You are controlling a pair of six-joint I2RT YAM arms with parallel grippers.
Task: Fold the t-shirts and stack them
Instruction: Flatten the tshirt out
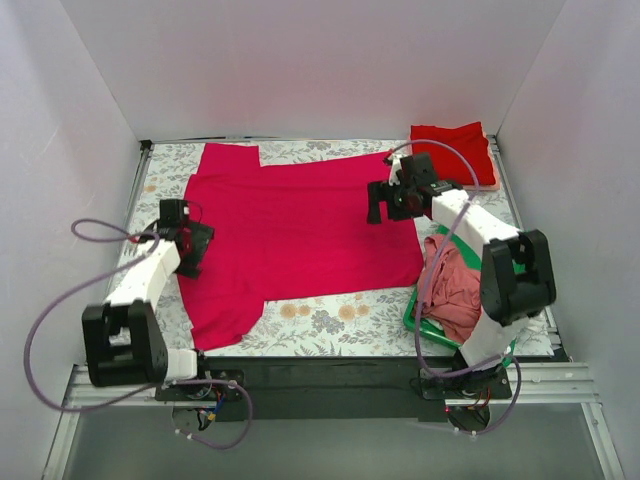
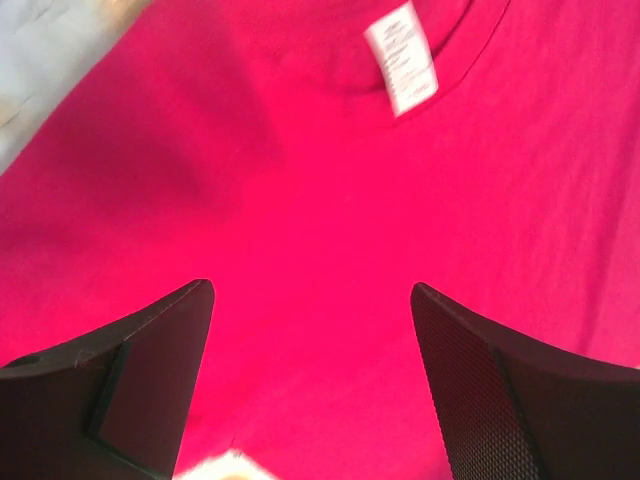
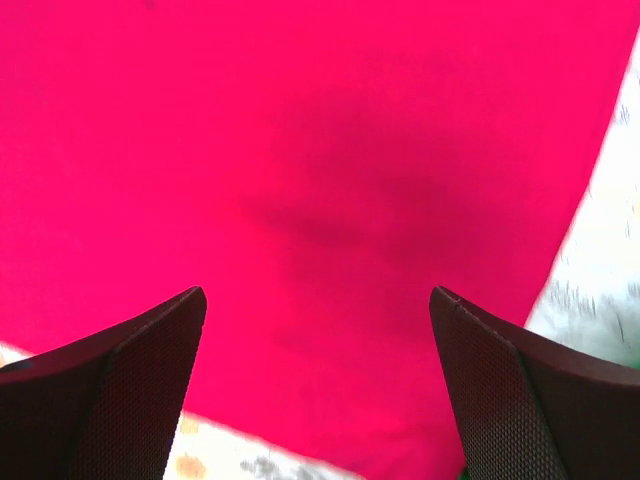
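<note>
A magenta-crimson t-shirt (image 1: 300,225) lies spread flat across the middle of the table, collar to the left, sleeves at the far left and near left. My left gripper (image 1: 196,240) hovers over its collar end, open, with nothing between its fingers; the white neck label (image 2: 403,58) shows ahead of it. My right gripper (image 1: 375,203) stands open above the shirt's right hem, empty. In the right wrist view the hem edge (image 3: 300,440) crosses just under the fingers. A brighter red t-shirt (image 1: 453,148) lies folded at the far right corner. A dusty-pink t-shirt (image 1: 455,290) is bunched at the right.
A green plastic tray (image 1: 412,318) holds the bunched pink cloth by the right arm's base. The floral tablecloth (image 1: 340,320) shows along the near edge. White walls close in the table on three sides.
</note>
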